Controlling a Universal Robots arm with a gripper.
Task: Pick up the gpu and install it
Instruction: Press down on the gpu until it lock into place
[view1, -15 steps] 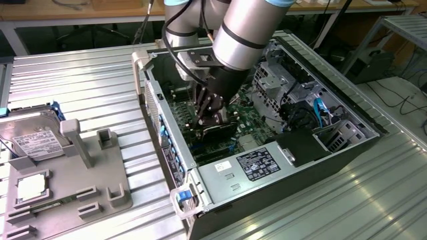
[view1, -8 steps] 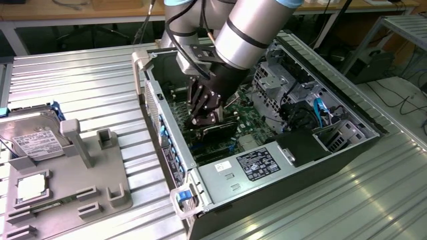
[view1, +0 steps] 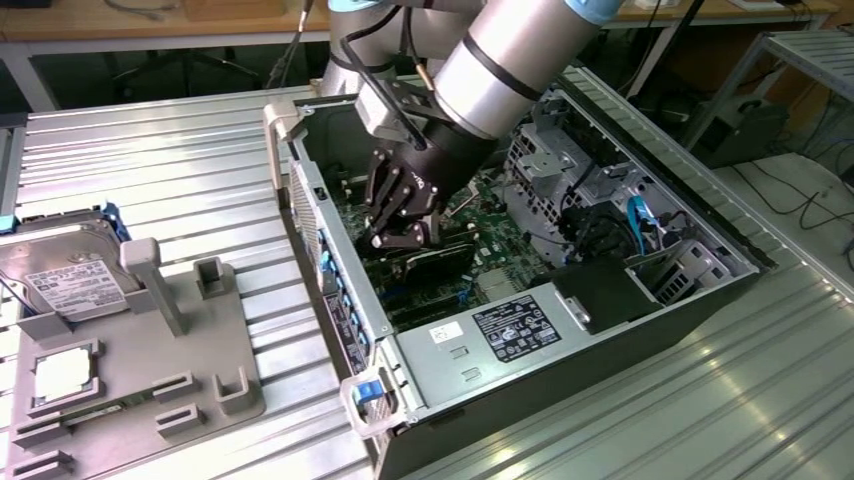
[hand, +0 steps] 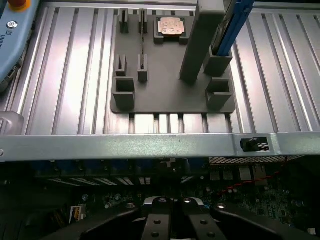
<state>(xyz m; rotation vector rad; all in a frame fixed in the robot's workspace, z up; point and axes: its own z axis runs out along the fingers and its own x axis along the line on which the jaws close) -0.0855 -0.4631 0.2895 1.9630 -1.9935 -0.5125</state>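
Black gripper (view1: 407, 238), fingers pinched together, presses on the flat black gpu card (view1: 434, 262) sitting on the green motherboard (view1: 514, 250) inside the open grey computer case (view1: 601, 330). I'd push straight down, evenly, so it seats.

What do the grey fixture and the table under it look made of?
The fixture looks like matte grey plastic, perhaps printed: dull, even colour, blocky posts, no glare. The table looks like bare metal, probably aluminium extrusion: silvery ribbed slats with bright streaks of reflected light.
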